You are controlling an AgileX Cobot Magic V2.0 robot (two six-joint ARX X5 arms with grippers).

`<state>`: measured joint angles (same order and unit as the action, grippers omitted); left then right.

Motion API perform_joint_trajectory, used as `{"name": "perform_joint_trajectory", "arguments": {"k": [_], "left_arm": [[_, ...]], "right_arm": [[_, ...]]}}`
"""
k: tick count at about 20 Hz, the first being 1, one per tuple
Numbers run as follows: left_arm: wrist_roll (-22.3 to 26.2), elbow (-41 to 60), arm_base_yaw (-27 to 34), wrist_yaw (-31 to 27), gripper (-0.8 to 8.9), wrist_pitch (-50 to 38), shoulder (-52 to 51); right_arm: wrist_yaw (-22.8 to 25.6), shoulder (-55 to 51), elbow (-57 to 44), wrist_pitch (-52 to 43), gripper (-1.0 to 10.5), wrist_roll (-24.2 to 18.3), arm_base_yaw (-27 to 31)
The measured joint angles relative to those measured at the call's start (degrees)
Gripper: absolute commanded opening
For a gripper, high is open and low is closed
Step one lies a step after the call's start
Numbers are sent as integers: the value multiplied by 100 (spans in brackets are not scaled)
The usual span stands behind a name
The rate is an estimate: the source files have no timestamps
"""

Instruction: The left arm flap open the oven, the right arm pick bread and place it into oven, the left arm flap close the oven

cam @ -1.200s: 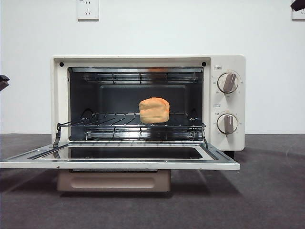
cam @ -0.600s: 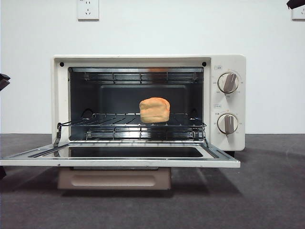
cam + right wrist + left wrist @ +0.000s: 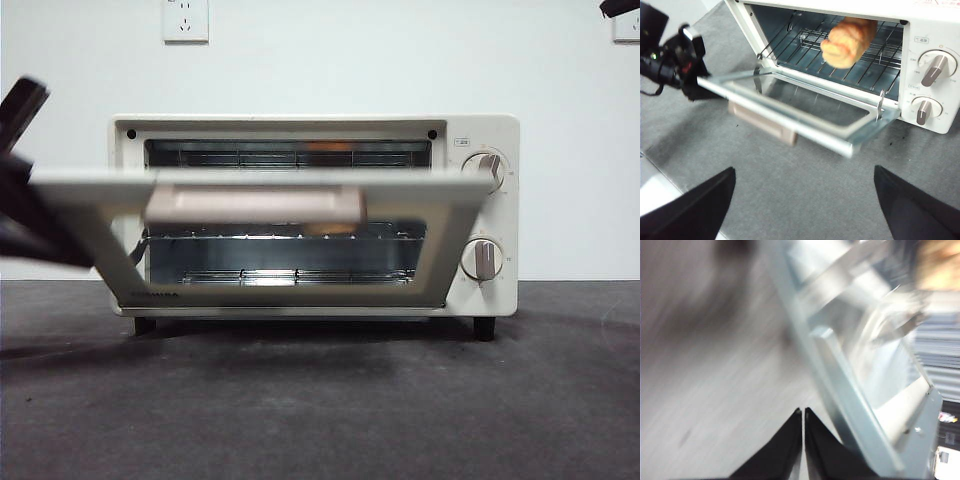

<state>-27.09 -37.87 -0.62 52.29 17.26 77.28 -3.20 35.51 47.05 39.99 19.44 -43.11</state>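
The cream oven stands mid-table with its door swung half-way up, blurred by motion, beige handle facing out. My left gripper is shut and sits under the door's outer corner, right against the door frame; the right wrist view shows this same gripper dark at that corner. The golden bread sits on the wire rack inside, largely hidden by the door in the front view. My right gripper hangs open and empty, well back from the oven.
Two round knobs sit on the oven's right panel. A wall socket is above the oven. The dark grey table stretches in front. The right arm's tip shows at a top corner.
The door has swung from lying flat open to half-raised. The left arm has moved in from the left edge and risen with the door's corner. The bread has not moved.
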Motion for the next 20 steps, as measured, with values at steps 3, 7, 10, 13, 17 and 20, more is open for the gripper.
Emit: {"name": "perform_joint_trajectory", "arguments": {"k": [3, 7, 10, 13, 17, 20], "left_arm": [[-446, -295, -28, 101, 15, -577, 0], [-1401, -385, -31, 52, 16, -1965, 0], [-2192, -387, -31, -7, 16, -2905, -2], [-2511, -398, -31, -4, 15, -3051, -2], [-2623, -398, -31, 136, 16, -3040, -9], [-2570, -398, -31, 227, 16, -3027, -155]], "right_arm": [[0, 0, 0, 0, 431, 13, 0], [0, 0, 0, 0, 431, 17, 0], [9, 0, 0, -2, 431, 31, 0], [13, 0, 0, -4, 431, 33, 0], [15, 0, 0, -7, 431, 31, 0], [15, 0, 0, -22, 431, 31, 0]]}}
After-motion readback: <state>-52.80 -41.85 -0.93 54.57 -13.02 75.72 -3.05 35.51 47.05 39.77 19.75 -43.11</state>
